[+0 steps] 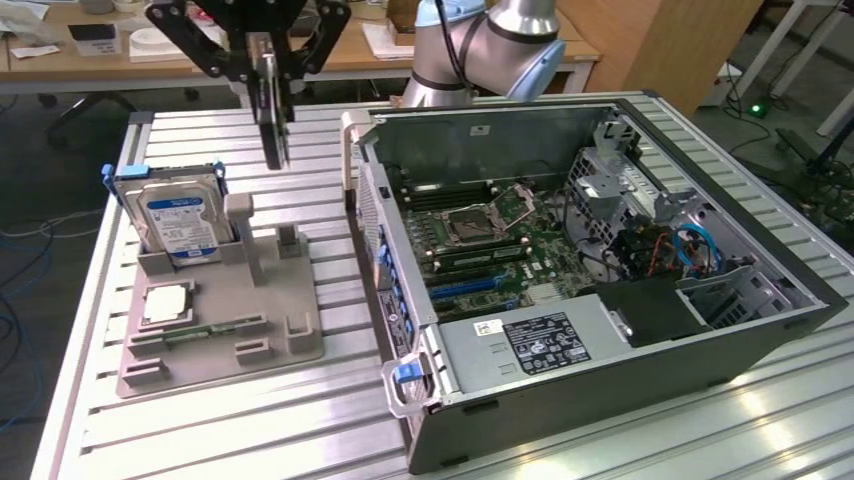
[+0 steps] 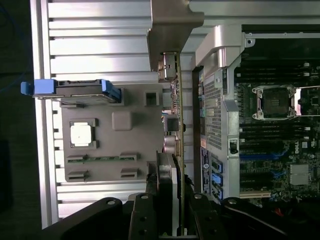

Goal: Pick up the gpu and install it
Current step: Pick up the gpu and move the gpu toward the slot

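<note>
Gripper [image 1: 274,72] pinches the gpu [image 1: 274,120] by its upper edge, fingers [image 2: 145,215] pressed on both faces, so it's closed on the card, not spread. Gpu hangs vertical and edge-on in the exterior view, lifted clear of everything below and touching nothing but the gripper. Wrist view looks down the card's thin edge [image 2: 176,115]: silver bracket end at the far tip, board running back toward the gripper [image 2: 172,210].

Below it is the grey holder [image 1: 254,310] on the table [image 1: 267,430]. Card sits approx over the holder's side nearest the pc case [image 1: 641,330], i.e. between holder middle and case wall. Holder carries a hard drive [image 1: 180,220] standing upright w/ blue tabs, a cpu [image 1: 167,303] lying flat, and a ram stick [image 1: 214,328] in its groove. All look untouched.

Case lies open on its side at the exterior view's right, motherboard [image 1: 494,240] exposed, blue slots visible near the rear wall.

Progress, as I judge it: pick-up done, card is off the holder and in the air. Install not done: gpu is well apart from the motherboard, not yet over the case opening, nothing seated in any slot. Roughly a third through.
</note>
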You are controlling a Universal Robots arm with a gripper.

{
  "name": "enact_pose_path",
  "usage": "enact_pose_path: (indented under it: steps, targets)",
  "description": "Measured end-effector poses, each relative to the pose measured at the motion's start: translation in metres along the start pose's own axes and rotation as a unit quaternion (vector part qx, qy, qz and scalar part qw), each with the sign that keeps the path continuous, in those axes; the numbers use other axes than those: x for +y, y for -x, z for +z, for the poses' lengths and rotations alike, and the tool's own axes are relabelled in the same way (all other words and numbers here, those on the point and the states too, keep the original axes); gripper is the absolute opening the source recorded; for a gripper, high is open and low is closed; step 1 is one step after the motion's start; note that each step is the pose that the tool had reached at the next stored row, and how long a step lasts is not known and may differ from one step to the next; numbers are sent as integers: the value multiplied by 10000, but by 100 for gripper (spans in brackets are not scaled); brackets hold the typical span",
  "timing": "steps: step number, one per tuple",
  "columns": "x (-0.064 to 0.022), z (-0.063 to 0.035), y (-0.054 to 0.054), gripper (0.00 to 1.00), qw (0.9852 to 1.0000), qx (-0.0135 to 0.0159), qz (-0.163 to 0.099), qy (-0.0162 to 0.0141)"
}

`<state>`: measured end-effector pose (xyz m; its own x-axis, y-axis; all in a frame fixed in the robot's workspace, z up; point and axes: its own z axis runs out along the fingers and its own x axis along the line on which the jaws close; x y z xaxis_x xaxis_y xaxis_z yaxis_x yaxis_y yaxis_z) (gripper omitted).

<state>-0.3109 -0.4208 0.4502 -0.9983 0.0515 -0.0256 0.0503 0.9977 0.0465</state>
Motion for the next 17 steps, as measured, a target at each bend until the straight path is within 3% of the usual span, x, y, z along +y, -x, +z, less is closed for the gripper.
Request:
enact_pose_path:
  steps: [10,17]
  targets:
    - [21,14,411,28,10000,-1,1,1]
    - [31,21,622,28,10000,-1,0,1]
